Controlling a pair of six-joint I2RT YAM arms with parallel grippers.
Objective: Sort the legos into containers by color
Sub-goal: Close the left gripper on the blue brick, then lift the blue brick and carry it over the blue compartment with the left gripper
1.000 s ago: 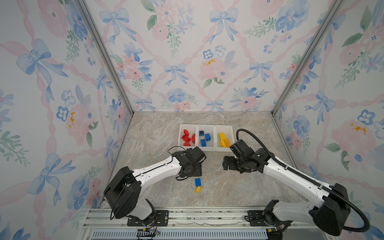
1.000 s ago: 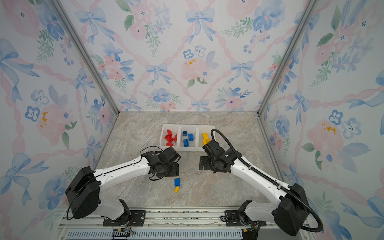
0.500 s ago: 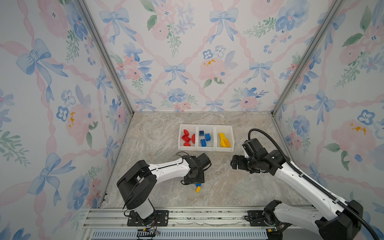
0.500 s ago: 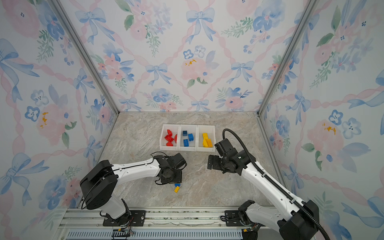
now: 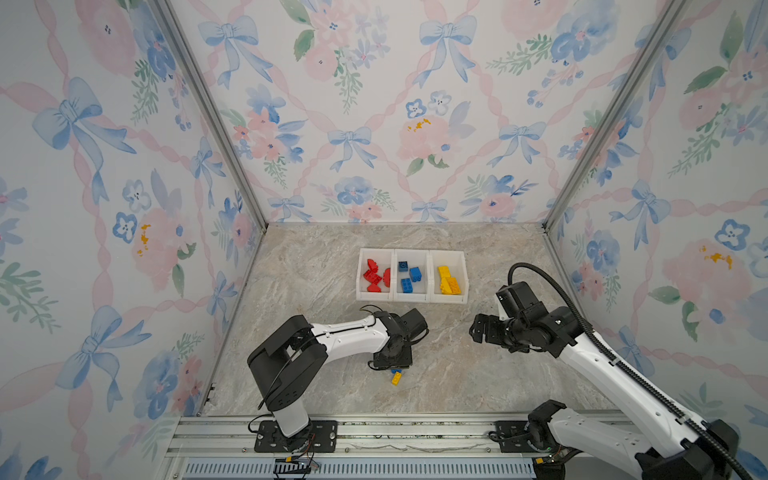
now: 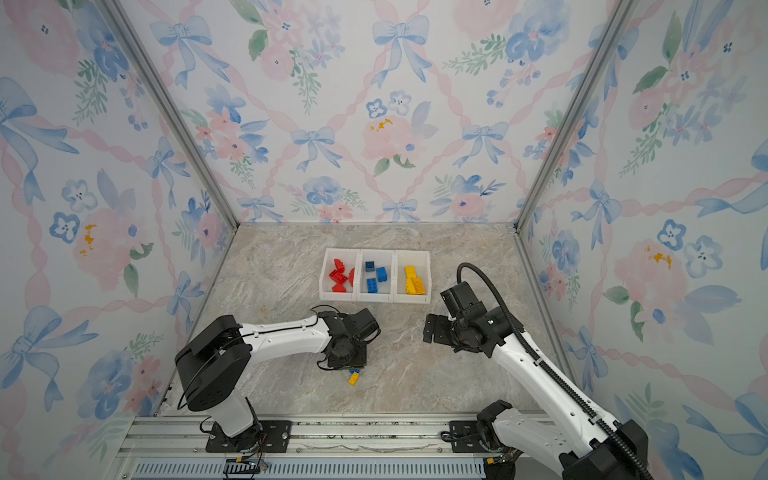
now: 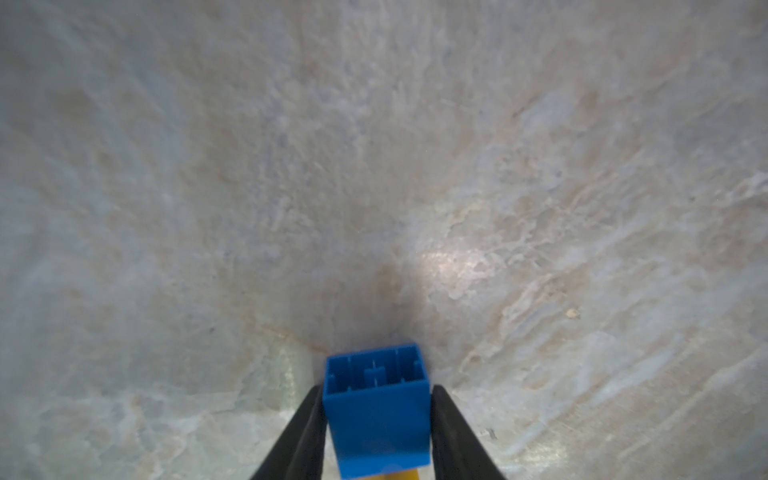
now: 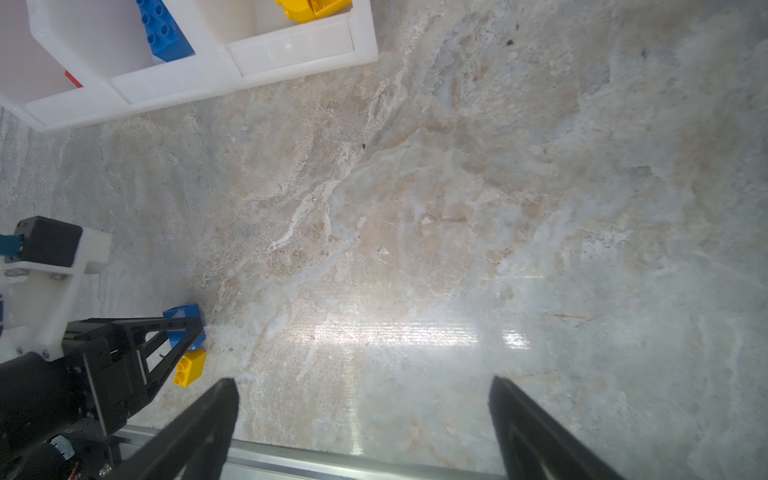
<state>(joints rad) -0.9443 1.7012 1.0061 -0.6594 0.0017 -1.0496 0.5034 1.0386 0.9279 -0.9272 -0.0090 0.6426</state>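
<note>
Left end effector (image 7: 376, 392) is closed on the blue brick (image 7: 376, 424); its fingers (image 7: 307, 419) sit against both side walls in the left wrist view; the brick lies on its side on the bench (image 5: 316, 274), hollow underside showing; the yellow brick (image 8: 190, 366) is right against it, touching or just beside, can't tell. Right end effector (image 8: 361, 386) is wide and empty, hovering over bare bench, well apart from both. Bins (image 5: 411, 296) sit further back; in both top views they hold red bricks (image 5: 372, 275) left, sorted blue (image 5: 409, 276) middle, sorted yellow (image 5: 449, 280) right. Step in hand: picking the blue brick; it and the yellow one look like the only pieces outstanding. Next move probably needs a straight lift so the yellow isn't dragged along, then a carry to the middle bin and release; the yellow belongs in the right bin.
</note>
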